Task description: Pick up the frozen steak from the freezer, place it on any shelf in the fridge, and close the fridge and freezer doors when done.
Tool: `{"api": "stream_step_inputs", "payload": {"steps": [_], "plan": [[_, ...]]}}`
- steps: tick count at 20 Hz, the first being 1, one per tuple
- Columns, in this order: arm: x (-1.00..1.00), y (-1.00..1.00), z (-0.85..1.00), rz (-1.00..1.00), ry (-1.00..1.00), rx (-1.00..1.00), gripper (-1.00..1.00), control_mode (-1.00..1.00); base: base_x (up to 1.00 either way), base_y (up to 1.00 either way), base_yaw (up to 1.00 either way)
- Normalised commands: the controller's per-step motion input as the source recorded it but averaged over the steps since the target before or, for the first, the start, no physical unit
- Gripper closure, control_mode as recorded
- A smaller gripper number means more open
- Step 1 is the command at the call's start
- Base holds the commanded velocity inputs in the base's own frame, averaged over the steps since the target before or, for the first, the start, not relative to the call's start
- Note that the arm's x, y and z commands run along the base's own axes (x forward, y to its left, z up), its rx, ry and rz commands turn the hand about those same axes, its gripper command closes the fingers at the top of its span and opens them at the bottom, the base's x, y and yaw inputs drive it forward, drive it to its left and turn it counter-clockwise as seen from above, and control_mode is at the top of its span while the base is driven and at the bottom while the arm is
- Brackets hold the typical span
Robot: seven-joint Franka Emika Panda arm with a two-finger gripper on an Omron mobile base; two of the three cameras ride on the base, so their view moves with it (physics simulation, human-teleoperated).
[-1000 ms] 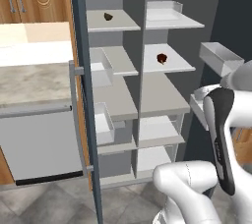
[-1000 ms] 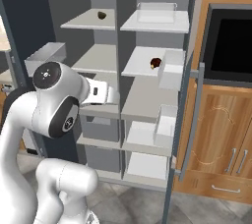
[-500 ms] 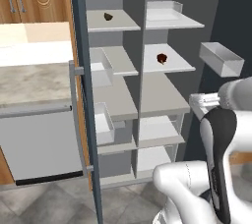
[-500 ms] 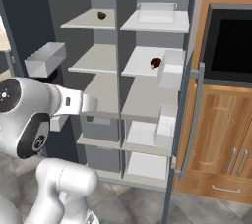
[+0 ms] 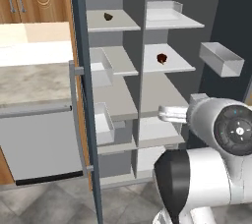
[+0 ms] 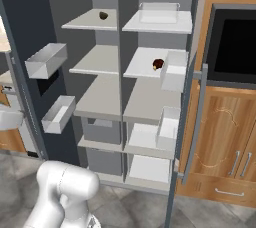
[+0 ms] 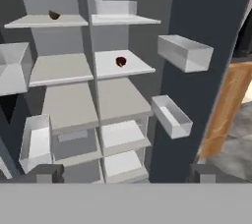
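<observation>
The steak [image 5: 162, 59] (dark red-brown, pale at one edge) lies on a plain shelf [image 5: 173, 64] in the right-hand half of the open unit, the fridge [image 5: 172, 46], second level from the top, while a dark olive-brown lump [image 5: 108, 16] sits on the top shelf of the freezer [image 5: 106, 70] on the left. Judging by that, the placing looks done and the doors remain. The tool [image 7: 126, 173] stands well back from the shelves, its two fingertips [image 7: 45, 171] far apart at the bottom of the hand view with nothing between them. The risk from here lies in the closing: the fridge door [image 6: 192, 97] and the freezer door [image 5: 81, 95] both stand wide open, each carrying white bins [image 7: 184, 51] on its inner face, and a push landing on a bin rather than on the panel could skid off or jam. A door swung only partway would leave the unit ajar. The wide-swinging arm could also clip a door edge.
</observation>
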Motion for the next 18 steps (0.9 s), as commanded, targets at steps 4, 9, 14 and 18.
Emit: {"api": "stream_step_inputs", "payload": {"steps": [4,9,14,18], "plan": [[-0.55,1.0,-0.13,-0.29,-0.08,0.04,-1.0,-1.0,0.0,0.0,0.0],[0.0,1.0,-0.16,-0.27,-0.1,0.0,-1.0,-1.0,0.0,0.0,0.0],[0.68,1.0,-0.18,-0.21,-0.14,-0.01,-1.0,-1.0,0.0,0.0,0.0],[0.84,0.96,-0.26,-0.23,-0.08,-0.04,-1.0,-1.0,0.0,0.0,0.0]]}}
